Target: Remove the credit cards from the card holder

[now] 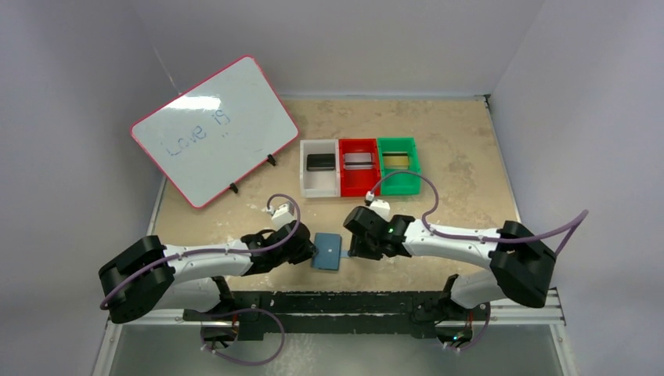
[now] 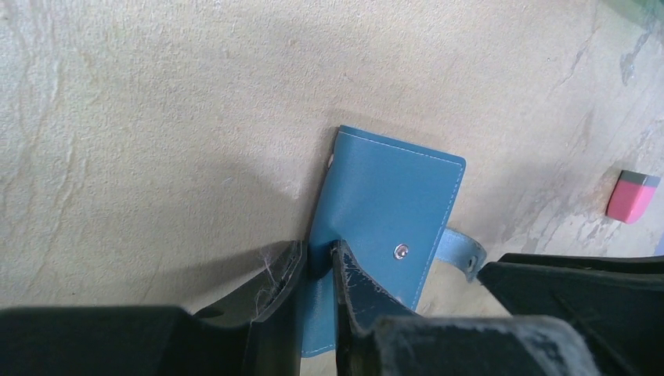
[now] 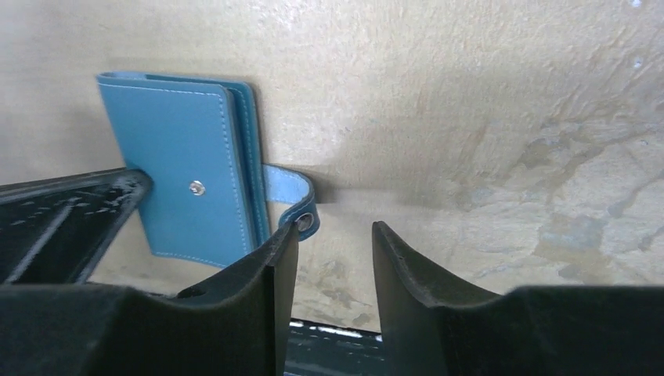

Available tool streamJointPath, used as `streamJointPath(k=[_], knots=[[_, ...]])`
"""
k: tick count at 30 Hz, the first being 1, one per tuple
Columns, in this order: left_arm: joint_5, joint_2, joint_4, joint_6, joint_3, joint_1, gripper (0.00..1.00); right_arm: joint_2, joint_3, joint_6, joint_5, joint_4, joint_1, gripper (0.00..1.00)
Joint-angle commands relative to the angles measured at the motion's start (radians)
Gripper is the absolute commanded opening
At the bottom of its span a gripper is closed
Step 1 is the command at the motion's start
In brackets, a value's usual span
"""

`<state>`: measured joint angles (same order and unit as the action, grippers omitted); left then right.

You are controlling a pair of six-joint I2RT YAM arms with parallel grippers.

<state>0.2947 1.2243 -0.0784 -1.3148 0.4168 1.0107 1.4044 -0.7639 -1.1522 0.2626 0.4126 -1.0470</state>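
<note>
The left gripper [image 2: 317,270] is pinching the left edge of the card holder [image 2: 391,200], and its fingers [image 2: 356,290] are closing tightly on the blue cover. The right gripper [image 3: 333,251] is standing open just right of the holder. One of its fingers [image 3: 270,270] is touching the snap end of the closing tab [image 3: 286,188], which is sticking out unfastened to the right.

The holder is lying folded on the table [image 1: 462,157] between both grippers, toward the near edge.

Farther away, three bins are standing in a row:
- A black card [image 1: 319,162] is lying in the white bin [image 1: 319,186].
- A silvery-grey card [image 1: 358,160] is lying in the red bin [image 1: 359,186].
- A gold card [image 1: 398,160] is lying in the green bin [image 1: 398,186].

A whiteboard [image 1: 213,129] is leaning at the far left. The left wrist view is showing a pink block [image 2: 633,196] on the table, well apart from the holder.
</note>
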Motion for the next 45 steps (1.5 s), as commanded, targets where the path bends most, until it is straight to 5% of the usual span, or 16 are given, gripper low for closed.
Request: streamJointPath(k=[1,6,12,21,28,39,45], knots=[[0.043,0.0,-0.093,0.048,0.023,0.002,0.15,-0.084,0.059,0.027,-0.08,-0.128,0.08,0.4],[0.045,-0.001,-0.1,0.053,0.033,0.003,0.15,-0.168,0.123,0.056,-0.125,-0.178,0.16,0.38],[0.043,0.008,-0.091,0.054,0.035,0.003,0.15,-0.245,0.128,0.117,-0.14,-0.247,0.168,0.48],[0.041,0.018,-0.08,0.051,0.034,0.003,0.15,-0.028,-0.057,0.172,-0.134,-0.19,0.085,0.67],[0.044,0.002,-0.089,0.046,0.029,0.003,0.15,0.095,-0.099,0.169,-0.154,-0.193,0.058,0.68],[0.054,-0.01,-0.097,0.043,0.026,0.003,0.15,0.087,-0.035,0.158,-0.142,-0.125,0.051,0.54],[0.046,0.004,-0.084,0.043,0.026,0.003,0.15,0.036,0.004,0.134,-0.183,-0.159,0.052,0.38]])
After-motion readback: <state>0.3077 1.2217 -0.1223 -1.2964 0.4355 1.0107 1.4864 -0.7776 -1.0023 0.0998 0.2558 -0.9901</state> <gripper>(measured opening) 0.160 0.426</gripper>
